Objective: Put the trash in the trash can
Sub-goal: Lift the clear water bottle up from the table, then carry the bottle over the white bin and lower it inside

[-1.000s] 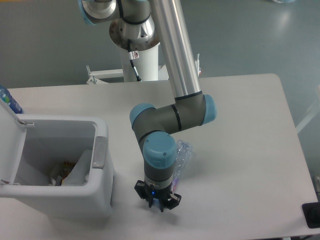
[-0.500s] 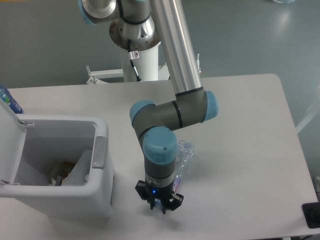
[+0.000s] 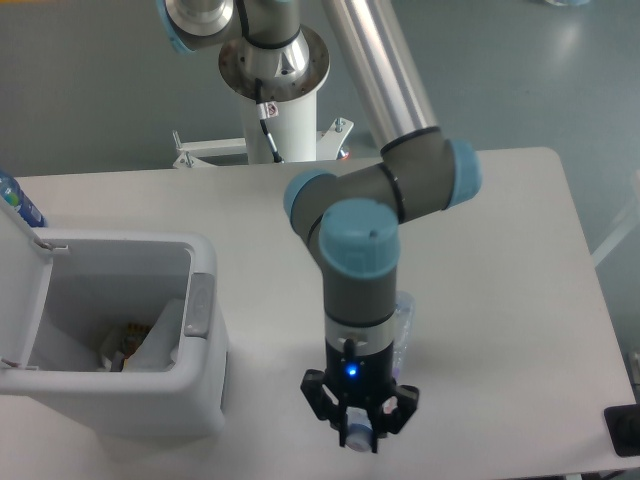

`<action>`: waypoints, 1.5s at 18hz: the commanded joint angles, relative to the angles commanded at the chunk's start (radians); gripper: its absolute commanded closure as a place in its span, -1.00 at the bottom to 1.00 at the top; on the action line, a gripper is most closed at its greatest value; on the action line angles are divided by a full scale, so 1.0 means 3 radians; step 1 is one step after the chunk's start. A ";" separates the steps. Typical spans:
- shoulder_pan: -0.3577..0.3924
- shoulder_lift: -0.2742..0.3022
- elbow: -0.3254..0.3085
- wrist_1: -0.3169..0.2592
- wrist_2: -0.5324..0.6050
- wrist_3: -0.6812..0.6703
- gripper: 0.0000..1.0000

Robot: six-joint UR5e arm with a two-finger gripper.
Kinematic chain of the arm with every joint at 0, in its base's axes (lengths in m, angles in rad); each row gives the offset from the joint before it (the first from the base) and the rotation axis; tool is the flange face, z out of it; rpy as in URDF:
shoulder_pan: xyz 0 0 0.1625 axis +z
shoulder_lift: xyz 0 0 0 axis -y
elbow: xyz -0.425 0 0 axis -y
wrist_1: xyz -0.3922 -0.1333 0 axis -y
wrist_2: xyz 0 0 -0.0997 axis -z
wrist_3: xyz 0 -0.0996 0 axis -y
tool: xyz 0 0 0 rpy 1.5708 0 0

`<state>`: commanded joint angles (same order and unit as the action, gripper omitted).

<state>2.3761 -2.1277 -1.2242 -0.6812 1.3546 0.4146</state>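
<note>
the arm reaches down over the front of the tabletop (image 3: 500, 250), wrist pointing down at a slant, with the tool (image 3: 360, 432) hanging near the front edge. its fingers (image 3: 318, 402) look spread a bit around something small, round and pale at the tips, which looks like the cap end of the crushed clear bottle (image 3: 403, 325). the rest of that bottle peeks out on the right side of the wrist as a see-through strip, mostly hidden behind the arm. whether the fingers are actually pinching it or just sitting around it, can't tell from this angle. can't tell either if the bottle is off the tabletop or lying on it.

the trash can (image 3: 205, 375) sits at the left side of the tabletop, well apart from the tool, lid (image 3: 15, 275) flipped open and standing up on its left side. the grey tab (image 3: 199, 305) is on the right rim, facing the arm. inside the can, down at the bottom, there's the crumpled white pouch (image 3: 150, 348) with a bit of brownish print showing beside it.

behind the can at the far left edge a blue bottle (image 3: 18, 203) is partly in view. a dark object (image 3: 625, 428) sits at the bottom right corner.
</note>
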 joint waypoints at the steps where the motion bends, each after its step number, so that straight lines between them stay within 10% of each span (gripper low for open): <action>1: 0.0000 0.0041 0.0031 0.0031 -0.0005 -0.0108 0.73; 15: -0.0296 0.0736 0.0317 0.0046 -0.0006 -0.1024 0.73; 27: -0.1007 0.0711 0.0287 0.0046 -0.0006 -0.1024 0.71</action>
<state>2.0742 -1.9144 -1.1382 -0.6673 1.3530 0.1074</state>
